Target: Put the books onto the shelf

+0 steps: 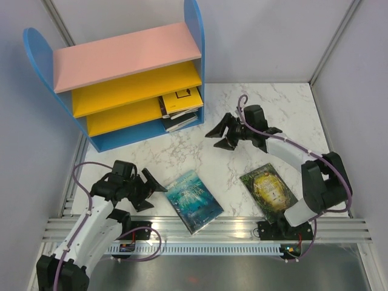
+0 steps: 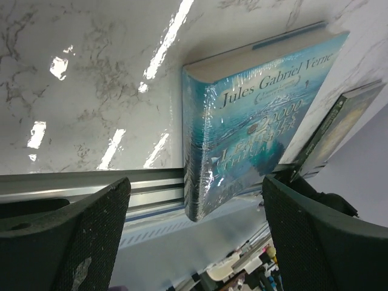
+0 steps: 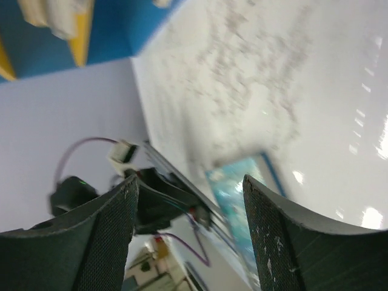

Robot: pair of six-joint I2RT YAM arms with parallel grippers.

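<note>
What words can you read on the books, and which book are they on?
"Jules Gabriel Verne": on the cover of the teal book, in the left wrist view.
"20000": just below that name on the same cover. The rest of the title is lost in glare and blur.
Green-gold book: it has lettering, but it is too small to read.
Shelved books: there is a dark mark on a yellow cover, but nothing readable.

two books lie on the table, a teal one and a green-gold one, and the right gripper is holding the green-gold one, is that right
Not quite. The teal book and the green-gold book do lie on the table, but the right gripper holds neither: it is open and empty, off toward the shelf. The top external view shows it.
</note>
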